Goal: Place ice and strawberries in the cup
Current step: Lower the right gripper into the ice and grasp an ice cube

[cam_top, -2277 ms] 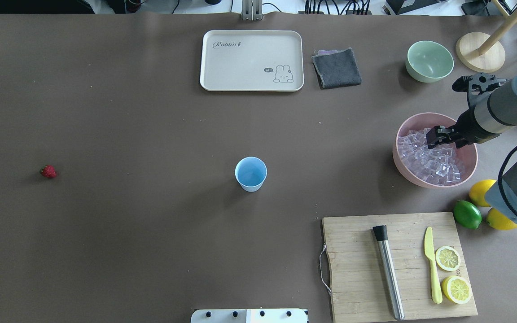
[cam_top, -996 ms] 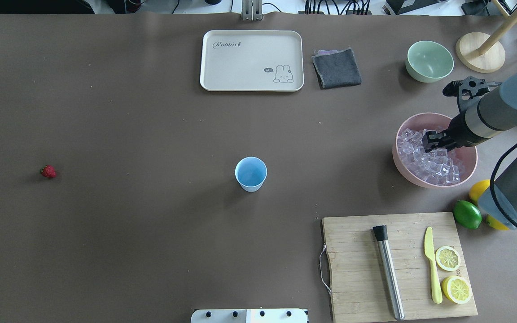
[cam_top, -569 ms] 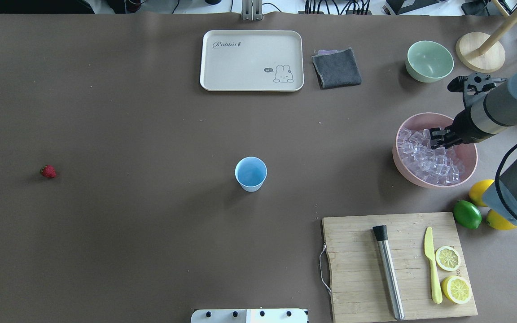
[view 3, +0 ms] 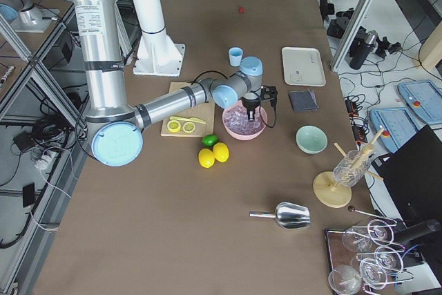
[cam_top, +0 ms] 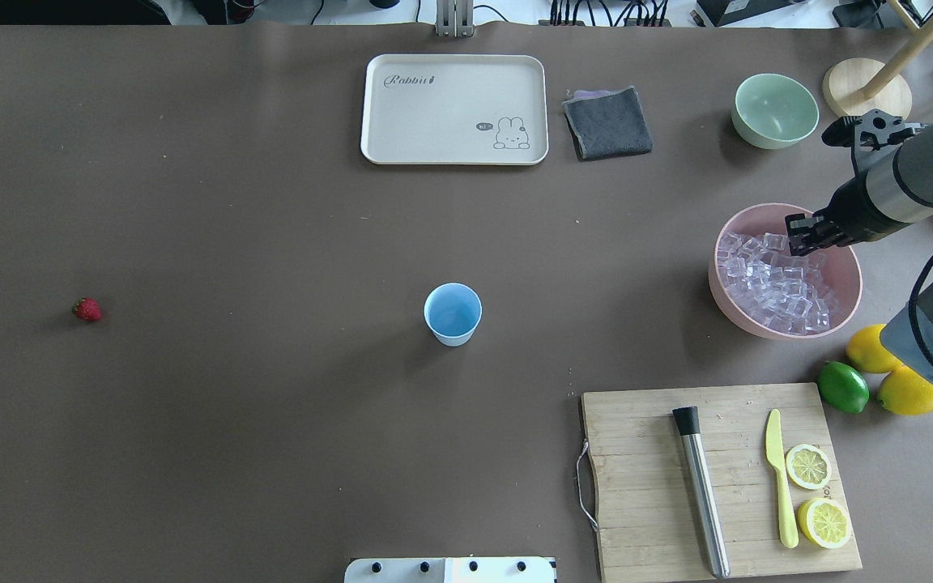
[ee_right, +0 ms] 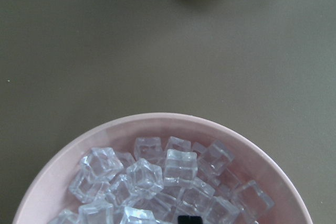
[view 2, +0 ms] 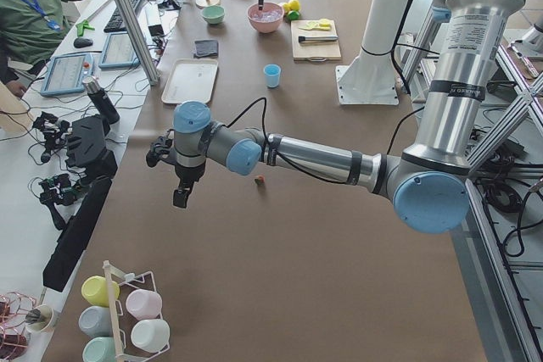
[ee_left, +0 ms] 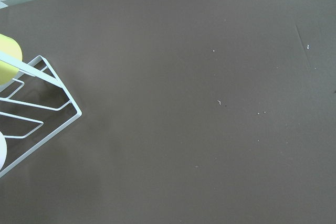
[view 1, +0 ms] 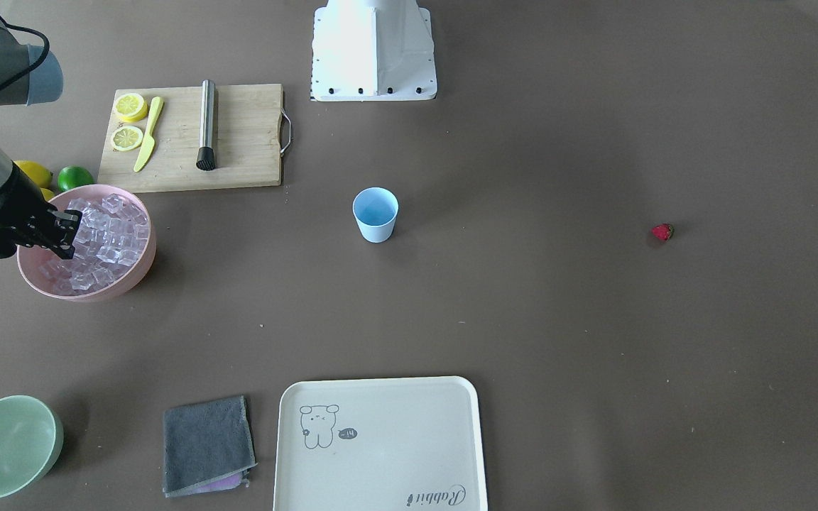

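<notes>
Directly beneath your right jaws lies the ice (cam_top: 774,279); the cup (cam_top: 453,312) stands well aside. Whether they hold a cube, you cannot tell.

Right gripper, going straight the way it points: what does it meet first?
Probably the small clear ice cubes heaped in the round pink bowl: the right gripper points down over them, though its height above them is unclear.

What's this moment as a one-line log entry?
right gripper over pink bowl of clear ice cubes | light-blue plastic cup empty | red strawberry on table
</notes>
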Available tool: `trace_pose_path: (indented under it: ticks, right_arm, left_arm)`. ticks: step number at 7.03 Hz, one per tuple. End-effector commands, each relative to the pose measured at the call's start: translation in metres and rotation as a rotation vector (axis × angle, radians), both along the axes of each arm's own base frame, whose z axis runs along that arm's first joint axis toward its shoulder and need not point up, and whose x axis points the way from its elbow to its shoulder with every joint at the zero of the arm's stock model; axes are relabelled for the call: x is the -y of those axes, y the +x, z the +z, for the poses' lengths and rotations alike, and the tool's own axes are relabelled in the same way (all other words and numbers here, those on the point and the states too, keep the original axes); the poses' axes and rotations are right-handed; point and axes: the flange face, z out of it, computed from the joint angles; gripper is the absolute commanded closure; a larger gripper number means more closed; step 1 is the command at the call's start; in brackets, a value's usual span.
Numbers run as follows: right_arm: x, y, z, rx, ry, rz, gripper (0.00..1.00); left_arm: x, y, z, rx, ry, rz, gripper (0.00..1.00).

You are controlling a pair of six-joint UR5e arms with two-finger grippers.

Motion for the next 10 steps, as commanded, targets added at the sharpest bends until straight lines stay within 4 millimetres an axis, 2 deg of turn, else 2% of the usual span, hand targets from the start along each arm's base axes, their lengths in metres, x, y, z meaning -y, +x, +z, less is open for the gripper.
trace_pose_path:
  ticks: [1,2,6,10]
  right_arm:
    - [-0.001,-0.013,0.012,-0.050,0.014,0.006,0.34]
    - [-0.002,-0.018,0.015,-0.055,0.012,-0.002,0.34]
    - [-0.008,-0.014,0.015,-0.044,-0.003,-0.001,0.30]
    - [-0.017,-0.032,0.020,-0.053,-0.008,-0.033,0.30]
  left_arm:
    - [0.001,0.003,0.000,0.000,-0.002,0.003,0.02]
    - [0.001,0.003,0.000,0.000,-0.002,0.004,0.02]
    - [0.001,0.003,0.000,0.000,-0.002,0.004,0.02]
    - [0.001,0.003,-0.001,0.000,0.000,0.005,0.02]
